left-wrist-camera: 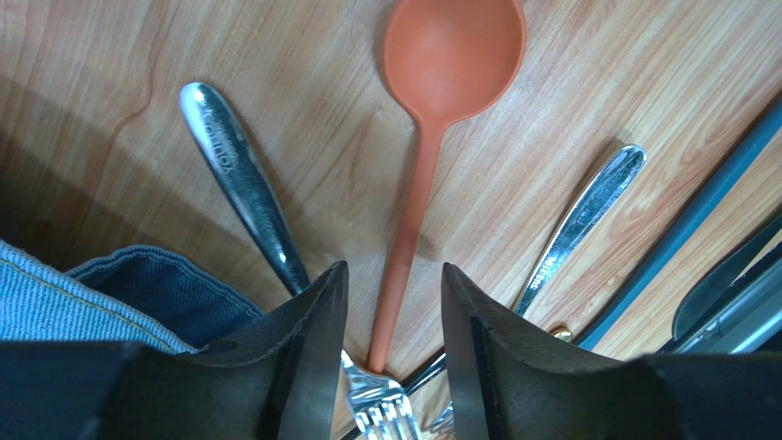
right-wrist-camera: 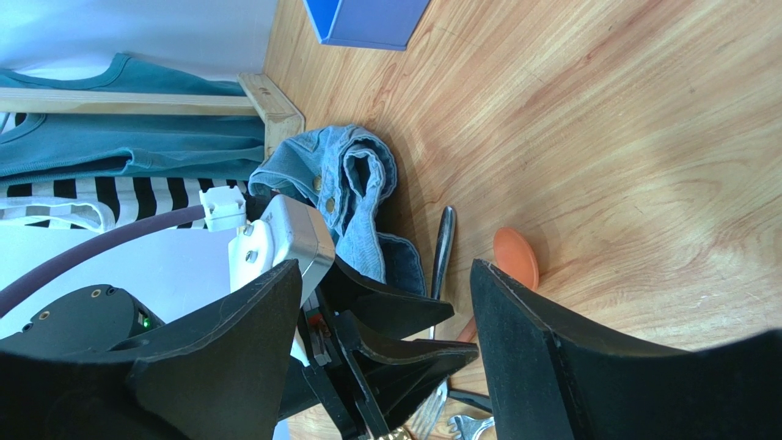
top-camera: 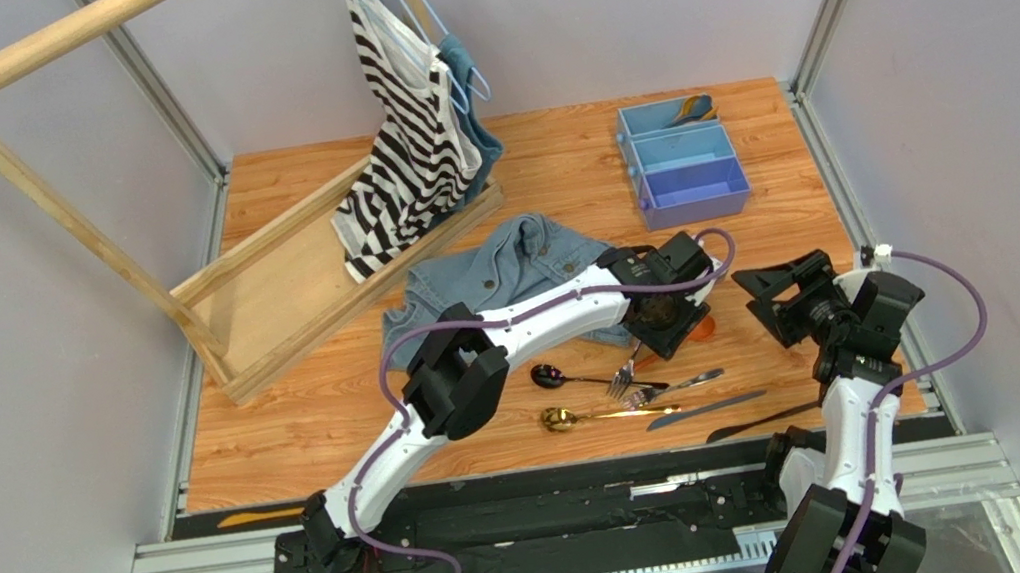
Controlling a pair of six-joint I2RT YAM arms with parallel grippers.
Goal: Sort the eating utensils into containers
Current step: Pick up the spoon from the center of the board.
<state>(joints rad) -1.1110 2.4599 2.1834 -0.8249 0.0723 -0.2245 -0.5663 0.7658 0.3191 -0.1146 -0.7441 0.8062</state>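
An orange spoon (left-wrist-camera: 431,137) lies on the wooden table, its bowl away from the left wrist camera. My left gripper (left-wrist-camera: 393,275) is open and low over it, one finger on each side of the handle, not closed on it. In the top view the left gripper (top-camera: 667,328) covers most of the spoon (top-camera: 701,331). My right gripper (top-camera: 762,302) is open and empty just right of it; its wrist view (right-wrist-camera: 385,270) looks at the left gripper. The light blue three-compartment tray (top-camera: 686,184) stands at the back right, with a utensil (top-camera: 692,109) in its far compartment.
Silver fork handles (left-wrist-camera: 243,188) (left-wrist-camera: 583,220) lie on either side of the orange spoon, and fork tines (left-wrist-camera: 376,403) touch its handle end. A black spoon (top-camera: 552,374), a gold spoon (top-camera: 562,418), forks (top-camera: 632,378) and knives (top-camera: 709,409) lie in front. A denim jacket (top-camera: 507,272) and a wooden clothes rack (top-camera: 273,284) are to the left.
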